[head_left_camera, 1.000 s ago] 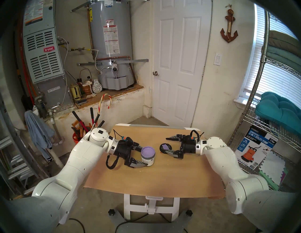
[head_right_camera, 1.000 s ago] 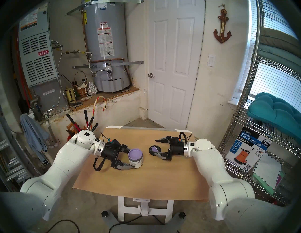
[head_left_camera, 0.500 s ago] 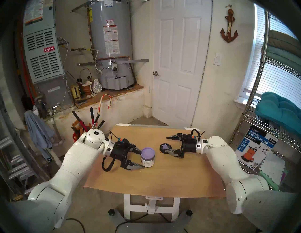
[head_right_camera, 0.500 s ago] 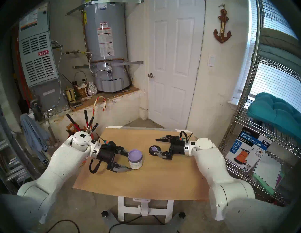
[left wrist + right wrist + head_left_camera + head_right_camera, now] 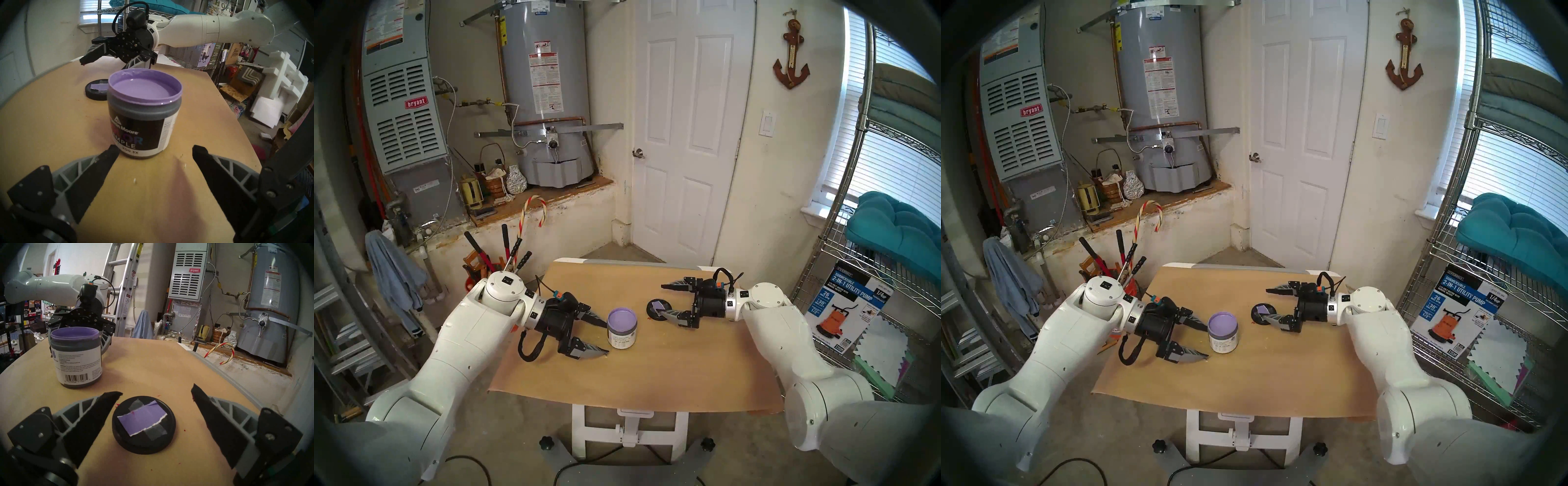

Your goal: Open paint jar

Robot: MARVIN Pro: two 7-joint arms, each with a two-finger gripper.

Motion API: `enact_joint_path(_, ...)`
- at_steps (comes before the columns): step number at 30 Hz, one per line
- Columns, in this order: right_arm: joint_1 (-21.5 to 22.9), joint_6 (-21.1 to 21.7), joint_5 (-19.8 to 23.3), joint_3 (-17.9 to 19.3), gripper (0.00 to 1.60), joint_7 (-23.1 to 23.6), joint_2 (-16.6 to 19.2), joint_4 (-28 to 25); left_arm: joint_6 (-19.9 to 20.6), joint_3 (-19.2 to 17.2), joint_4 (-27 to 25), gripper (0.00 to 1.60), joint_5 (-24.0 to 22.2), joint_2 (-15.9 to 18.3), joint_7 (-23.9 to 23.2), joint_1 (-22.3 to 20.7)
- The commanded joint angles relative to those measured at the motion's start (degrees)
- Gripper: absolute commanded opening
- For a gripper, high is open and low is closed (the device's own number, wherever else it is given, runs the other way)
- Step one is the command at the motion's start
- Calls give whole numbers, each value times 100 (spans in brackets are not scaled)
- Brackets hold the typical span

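The paint jar stands upright and uncapped on the paper-covered table, lilac paint showing at its mouth. Its black lid lies flat on the table to the jar's right, lilac swatch facing up. My left gripper is open just left of the jar, with its fingertips short of the jar's wall and nothing between them. My right gripper is open with a finger on either side of the lid, not touching it.
A wire shelf with a pump box stands close to the table's right side. An orange bucket of long-handled tools sits by the table's far left corner. A ladder leans at the left.
My left gripper has drawn back to the left, so its fingers no longer flank the jar. My right gripper has eased slightly back from the lid. The jar and lid have stayed put.
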Motion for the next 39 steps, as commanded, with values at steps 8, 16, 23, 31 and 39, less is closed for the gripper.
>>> enact_joint_path(8,33,40,65,131,160,-47,-25,-238,279,-592,-1059,160,-173,455,173,655)
enact_joint_path(16,-69,98,101,248,160,-112,-42,-396,367,-1024,-1515,160,-198,472,658,1042)
enact_joint_path(23,-331,296,286,522,160,-276,-122,-879,199,-1452,-1825,160,-31,62,1431,1332)
enact_joint_path(31,-503,476,311,779,160,-762,-299,-1249,236,-1914,-1961,160,236,-448,2357,1164)
enact_joint_path(39,-586,757,248,1096,160,-1639,-586,-1518,136,-2048,-2092,160,381,-857,3225,1044)
